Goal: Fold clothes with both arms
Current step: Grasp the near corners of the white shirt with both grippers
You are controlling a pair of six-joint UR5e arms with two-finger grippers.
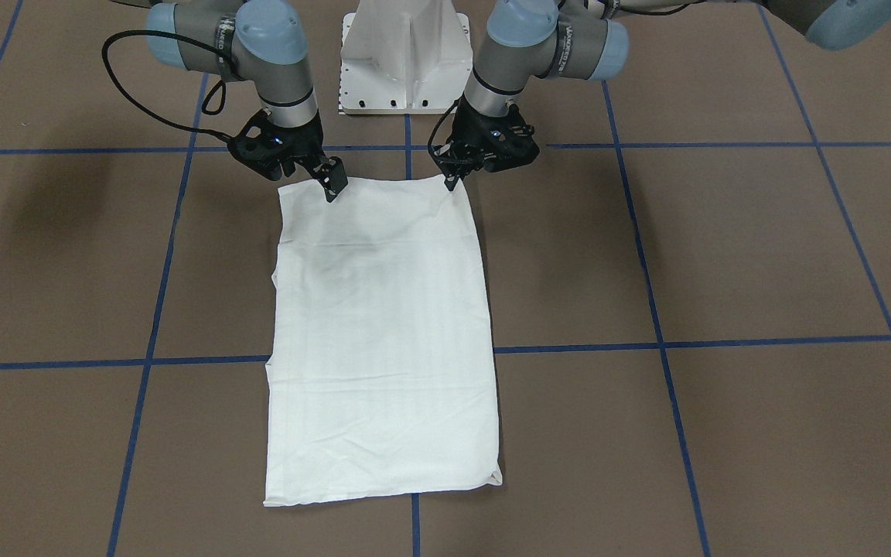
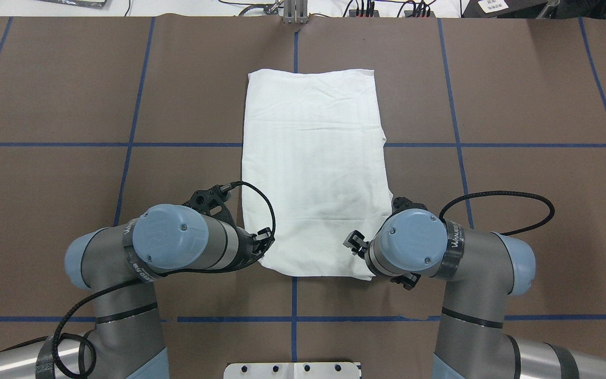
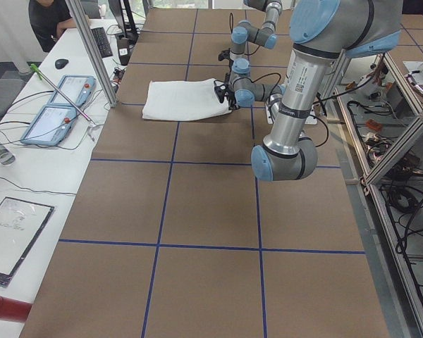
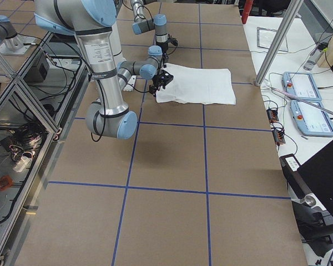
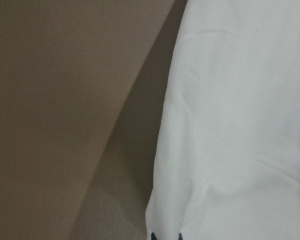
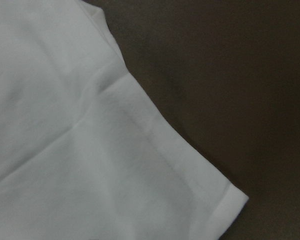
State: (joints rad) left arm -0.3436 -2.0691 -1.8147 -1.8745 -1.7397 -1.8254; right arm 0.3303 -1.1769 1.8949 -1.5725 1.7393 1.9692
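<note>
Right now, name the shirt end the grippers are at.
The shirt end nearest the pedestal base: left gripper and right gripper sit at its corners; the far end lies free.

Brown table w/ blue tape grid, folded shirt

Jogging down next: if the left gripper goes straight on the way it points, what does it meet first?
Probably the white shirt: the left gripper points down onto the shirt's corner right below it; whether they touch is unclear.

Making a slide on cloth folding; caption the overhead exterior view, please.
Left gripper and right gripper at the near corners of a white shirt folded into a long rectangle on the brown table.
</note>
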